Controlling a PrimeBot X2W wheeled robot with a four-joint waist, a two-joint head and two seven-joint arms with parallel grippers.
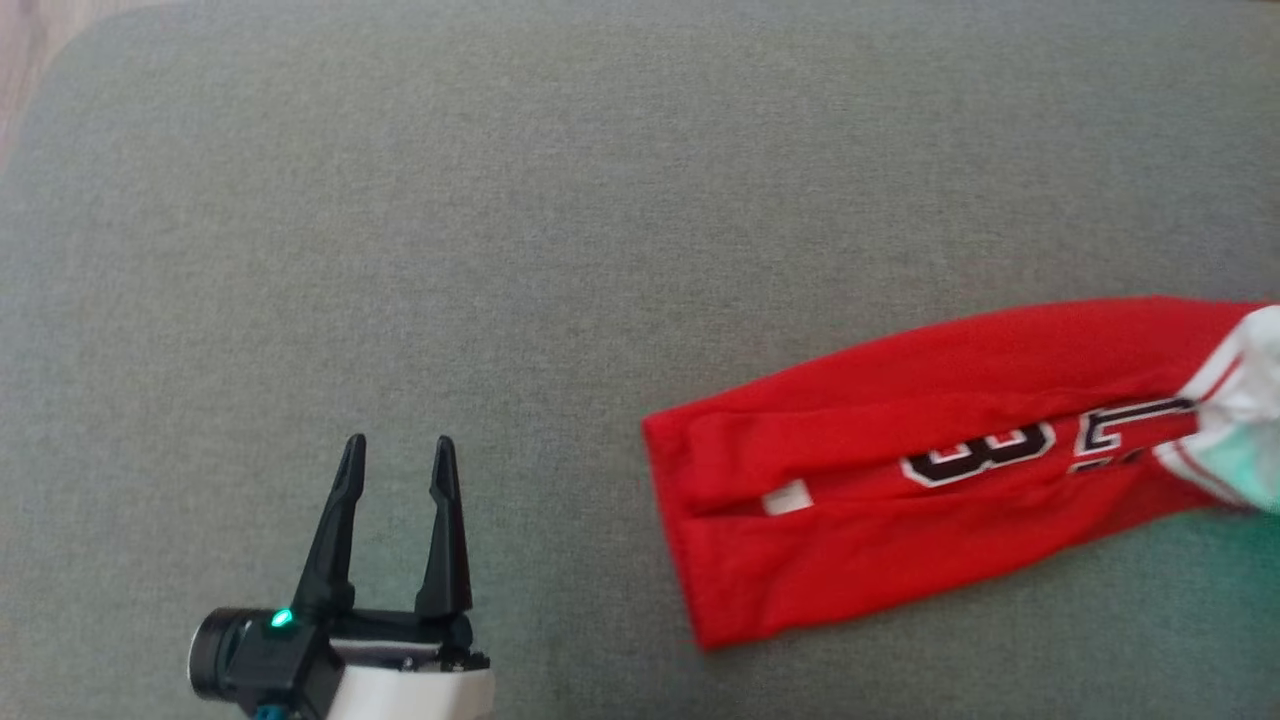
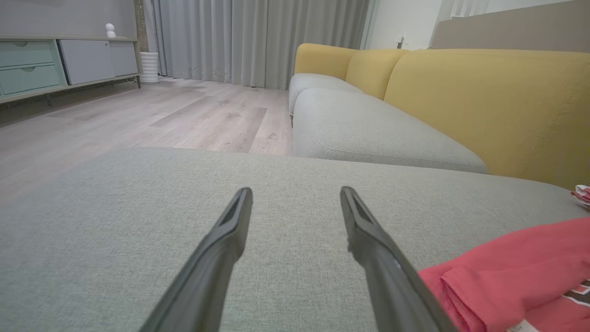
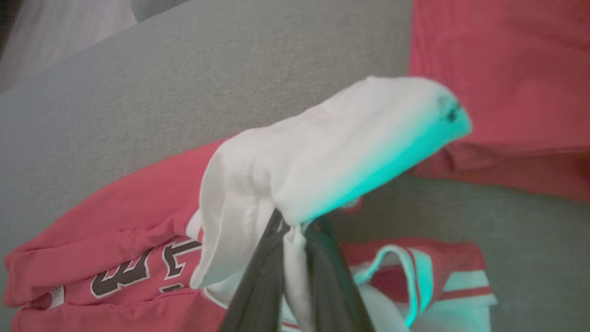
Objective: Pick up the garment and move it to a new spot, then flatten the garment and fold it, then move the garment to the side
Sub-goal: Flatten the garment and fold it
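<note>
One garment (image 1: 900,470): we see a red jersey of soft knit with black-and-white numerals. It lies bunched lengthwise on the grey fabric cushion (image 1: 500,200), toward our right.
Right gripper (image 3: 297,226): clamped on the white sleeve (image 3: 322,152), with a fold pinched between its fingers.
Left gripper (image 1: 400,445): fingers apart over bare cushion, clear of the jersey's hem.
Handling: we judge it light, limp and prone to sag. A hold at the shoulder or hem corners suits spreading it.

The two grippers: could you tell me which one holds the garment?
The right gripper: its fingers pinch the white part of the garment, while the left gripper stands open, apart from it.
</note>
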